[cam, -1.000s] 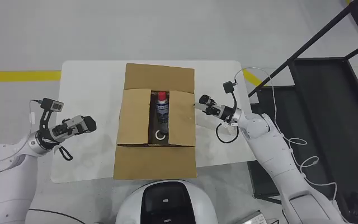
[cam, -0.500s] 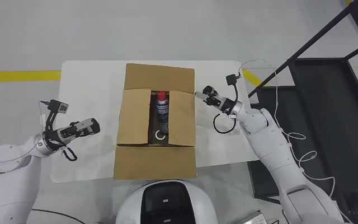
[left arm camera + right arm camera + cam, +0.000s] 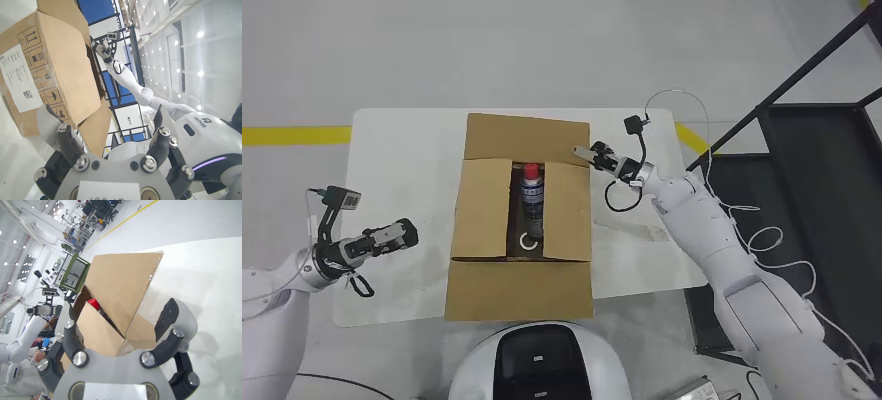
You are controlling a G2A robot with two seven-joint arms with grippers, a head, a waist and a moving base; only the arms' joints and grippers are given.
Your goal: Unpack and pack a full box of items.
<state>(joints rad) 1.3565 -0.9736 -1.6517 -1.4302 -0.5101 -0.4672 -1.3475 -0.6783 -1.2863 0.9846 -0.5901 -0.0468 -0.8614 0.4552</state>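
The box (image 3: 519, 288) stands on the table (image 3: 402, 150), a can (image 3: 532, 195) standing inside between its 2 side flaps (image 3: 567, 212).

The box (image 3: 520, 140) has two side flaps (image 3: 567, 210) covering most of its interior; contents under them are hidden. In the gap a can (image 3: 532, 195) shows red cap and upper body, lower part lost in shadow, beside a white curved item (image 3: 529, 241) too small to identify. The near flap (image 3: 519, 290) covers part of the table's (image 3: 402, 160) near edge.
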